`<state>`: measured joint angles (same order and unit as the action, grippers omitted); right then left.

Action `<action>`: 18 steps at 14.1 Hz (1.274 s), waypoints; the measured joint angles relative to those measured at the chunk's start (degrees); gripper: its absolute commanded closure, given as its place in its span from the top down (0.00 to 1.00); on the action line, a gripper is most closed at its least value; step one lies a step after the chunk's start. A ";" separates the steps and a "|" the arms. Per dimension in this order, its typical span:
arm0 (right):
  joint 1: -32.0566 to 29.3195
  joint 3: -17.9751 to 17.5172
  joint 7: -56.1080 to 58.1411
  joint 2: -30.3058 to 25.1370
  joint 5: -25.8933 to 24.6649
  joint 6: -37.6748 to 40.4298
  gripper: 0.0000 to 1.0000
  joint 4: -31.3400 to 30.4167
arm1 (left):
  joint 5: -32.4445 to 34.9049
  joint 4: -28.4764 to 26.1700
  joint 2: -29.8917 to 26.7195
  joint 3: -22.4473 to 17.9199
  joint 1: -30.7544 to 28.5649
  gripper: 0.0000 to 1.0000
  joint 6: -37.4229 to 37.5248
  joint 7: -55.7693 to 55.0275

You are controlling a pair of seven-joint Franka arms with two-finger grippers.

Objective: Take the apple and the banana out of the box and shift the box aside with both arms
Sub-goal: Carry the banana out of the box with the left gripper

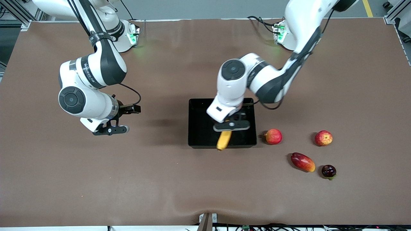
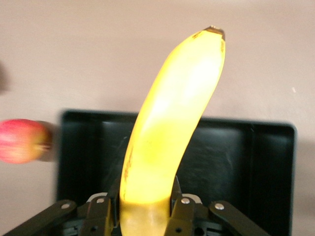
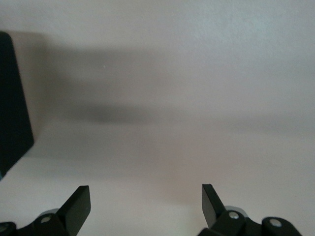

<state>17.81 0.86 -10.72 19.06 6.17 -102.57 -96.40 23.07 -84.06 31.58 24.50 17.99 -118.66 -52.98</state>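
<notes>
Left gripper (image 1: 228,129) clamps curved yellow banana (image 1: 223,140) over black box (image 1: 199,128), tip toward 6 o'clock. Right gripper (image 3: 146,202) waits over bare table, fingers apart.

My left gripper (image 1: 228,128) has its fingers clamped on one end of the curved yellow banana (image 1: 224,140), which hangs in the air over the black box (image 1: 199,123) — its free, dark-tipped end pokes out past the wall nearest the front camera. The box is a low-walled, open-top rectangle with a glossy inside, sitting flat mid-table. The small round apple (image 1: 323,138) — red streaked with yellow — rests on the table toward my left arm's end, close beside the box.
</notes>
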 measured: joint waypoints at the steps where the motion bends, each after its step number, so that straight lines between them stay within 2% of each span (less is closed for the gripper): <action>1: 0.27 -0.07 0.00 0.01 1.08 -1.63 1.00 -0.53 | -0.35 -0.09 -1.55 -0.01 -1.66 0.00 1.61 1.84; 5: 2.49 -0.21 -0.02 0.37 4.93 -9.83 1.00 -2.17 | -4.96 -1.72 -5.95 -0.10 -11.49 0.00 6.94 18.28; 10: 7.68 -0.25 -0.81 2.86 5.98 -16.34 1.00 -2.12 | -6.40 -10.91 -8.54 0.16 -25.06 0.00 7.52 34.65; 12: 10.18 -0.28 -4.85 7.61 6.16 -18.58 1.00 0.80 | -6.38 -17.97 -8.52 0.13 -31.01 0.00 3.32 40.45; 15: 14.87 -0.25 -9.44 13.70 6.16 -23.65 1.00 4.67 | -5.26 -28.26 -7.44 0.07 -35.21 0.00 -8.31 47.68; 18: 17.77 -0.21 -11.62 17.02 6.12 -27.64 1.00 5.77 | -0.93 -31.54 -5.09 0.24 -35.52 0.00 -12.93 51.46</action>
<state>35.58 0.65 -22.34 36.08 12.29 -130.21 -90.63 22.14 -115.59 26.48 24.75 -17.53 -131.60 -1.52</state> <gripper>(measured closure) 0.000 0.612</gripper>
